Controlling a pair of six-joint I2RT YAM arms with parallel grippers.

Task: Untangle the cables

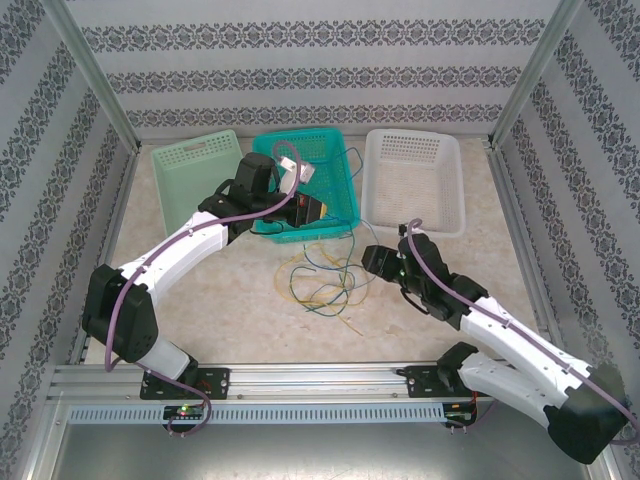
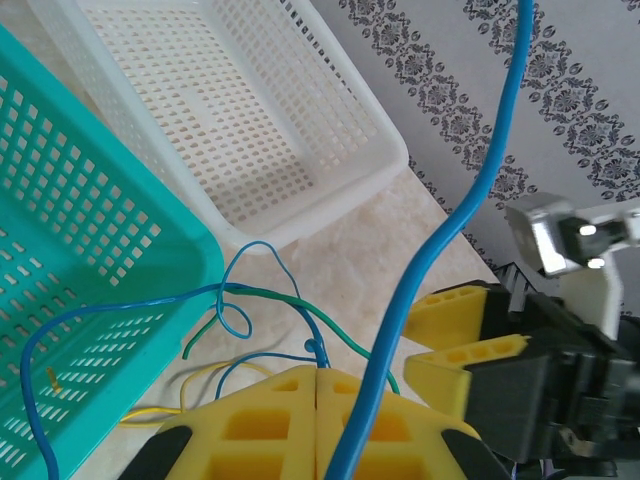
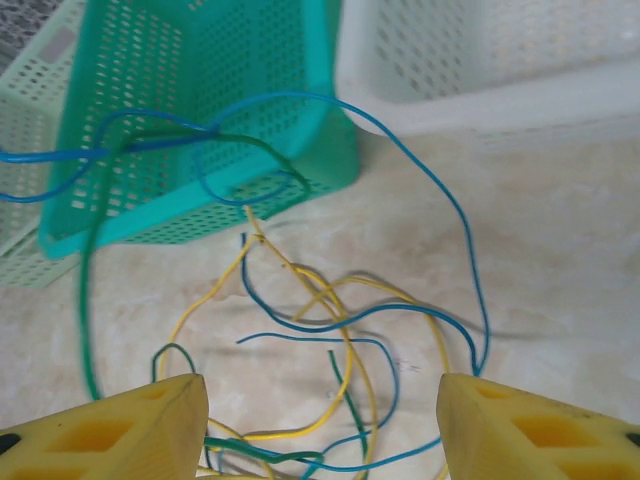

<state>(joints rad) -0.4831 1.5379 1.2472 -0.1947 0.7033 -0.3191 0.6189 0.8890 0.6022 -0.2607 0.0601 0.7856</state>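
Looking down from the top camera, the cables [image 1: 318,285] sprawl in a loose tangle at the centre of the counter [image 1: 220,300]. Yellow, blue and dark green strands loop over one another, and a few run up toward the teal basket [image 1: 335,170] at 12 o'clock. A pale green basket [image 1: 195,175] sits at the teal one's 9 o'clock and a white basket [image 1: 415,185] at its 3 o'clock.

Now the left fingers [image 1: 312,212] [image 2: 260,425]: they are up at the teal basket's near edge, at 12 o'clock of the tangle. On the left wrist camera the two yellow halves are pressed flat together with no gap. The blue cable [image 2: 440,240] runs right across the front of them and off the top of the view. Whether it is actually pinched there, I cannot tell. Beyond the tips, a green cable [image 2: 270,293] and thinner blue loops cross just beside the teal basket's corner.

Over to the right fingers [image 3: 130,420], at 3 o'clock of the tangle: spread wide, gripping nothing. On the right wrist camera the heap lies directly ahead of them. A yellow cable [image 3: 215,295] curls through the middle, blue arcs high toward 1 o'clock, green drops down at 9 o'clock, and a bundle of strands sits low between the two fingers.
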